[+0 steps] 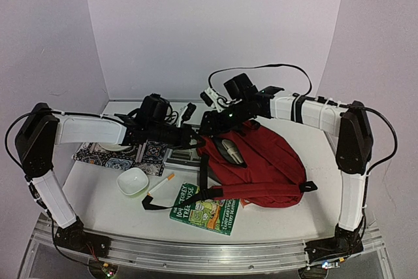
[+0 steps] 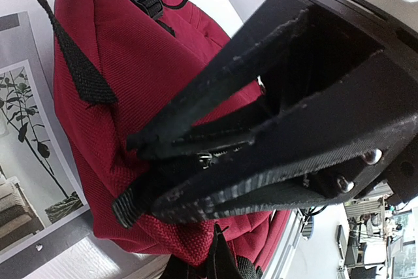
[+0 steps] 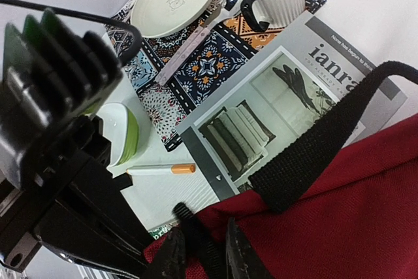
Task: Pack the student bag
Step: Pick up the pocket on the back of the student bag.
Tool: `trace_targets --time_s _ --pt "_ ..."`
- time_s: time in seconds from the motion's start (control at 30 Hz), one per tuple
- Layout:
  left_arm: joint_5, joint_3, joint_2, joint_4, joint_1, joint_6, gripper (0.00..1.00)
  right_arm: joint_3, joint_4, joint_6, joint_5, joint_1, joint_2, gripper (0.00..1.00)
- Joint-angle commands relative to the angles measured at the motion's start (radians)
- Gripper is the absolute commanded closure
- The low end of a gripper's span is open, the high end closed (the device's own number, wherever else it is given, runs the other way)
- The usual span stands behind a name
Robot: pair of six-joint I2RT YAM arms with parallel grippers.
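With the student bag at 3 o'clock on the table, its zipper edge clamped in the left gripper and a black tab pinched in the narrowed right gripper, the mouth is best spread slowly toward 9 and 12 o'clock.

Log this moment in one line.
left end effector: shut on bag | right end effector: shut on bag | bag: open
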Motion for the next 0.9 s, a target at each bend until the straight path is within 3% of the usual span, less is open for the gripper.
trace_targets --time_s 0.0,0.13,0.53,0.87 --pt "0.005 0.038 -0.081 0.095 -0.007 0.034 1.0 0.013 -0.019 0.003 -0.02 -0.005 0.0 0.92" --pt "-0.014 0.014 -0.09 0.094 -0.007 0.034 1.0 -0.008 -0.019 -0.004 -0.004 -0.006 -0.045 1.0" --pt "-0.049 -0.026 -0.102 0.095 -0.008 0.02 1.0 -0.104 -0.014 -0.018 0.065 -0.006 -0.141 1.0" --pt "-0.116 -0.029 -0.092 0.088 0.001 -0.037 1.0 -0.292 0.057 -0.015 0.082 -0.005 -0.265 1.0"
